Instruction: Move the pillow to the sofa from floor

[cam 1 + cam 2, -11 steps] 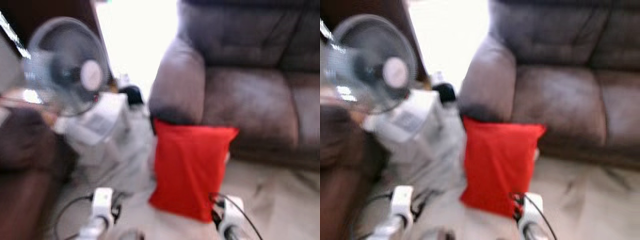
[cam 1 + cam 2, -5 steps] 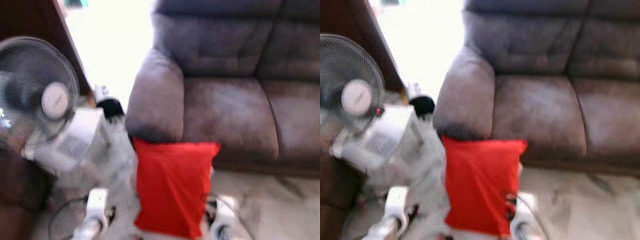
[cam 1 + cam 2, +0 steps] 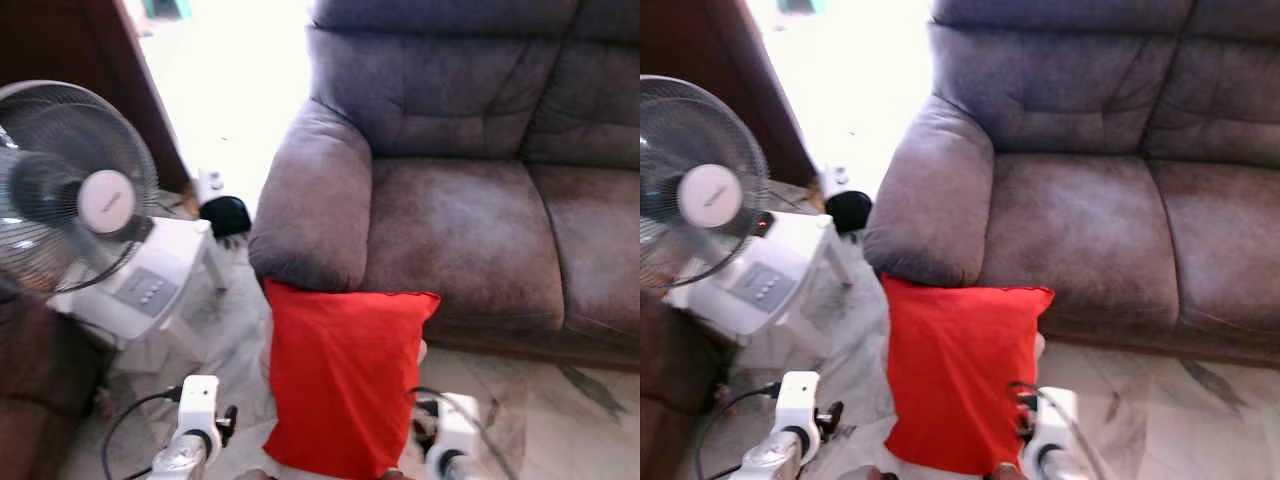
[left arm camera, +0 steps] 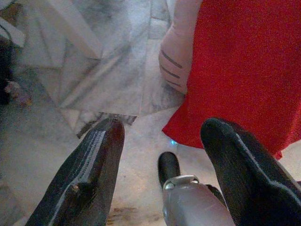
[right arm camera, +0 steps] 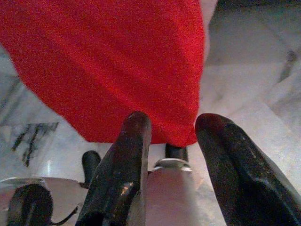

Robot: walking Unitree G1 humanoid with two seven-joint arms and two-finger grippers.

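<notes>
1. pillow [image 3: 345, 385]: red, square, standing upright on the floor; its upper edge leans against the front of the sofa, right under the armrest.
2. sofa [image 3: 470, 180]: grey-brown, cushioned; it runs across the upper right of the eye views, with its rounded armrest [image 3: 310, 200] just above the pillow.
3. right gripper [image 5: 174, 146]: low at the pillow's right lower corner; fingers spread, and the red fabric's lower edge lies just beyond the fingertips [image 5: 136, 125]. whether they touch it cannot be told.
4. left gripper [image 4: 162, 134]: low beside the pillow's left lower corner; fingers spread wide over bare floor, one fingertip [image 4: 221, 132] over the red edge, nothing pinched.
5. floor [image 3: 560, 400]: pale marble with grey veins, under pillow and grippers.
6. white object [image 4: 176, 56]: pale, with dark stripes, touching the pillow's side; what it is cannot be told.
7. fan [image 3: 70, 190]: round grille, white hub, to the left and well apart from the pillow.
8. white unit [image 3: 145, 285]: slanted, with buttons, below the fan.
9. black object [image 3: 225, 215]: on the floor between the white unit and the armrest.
</notes>
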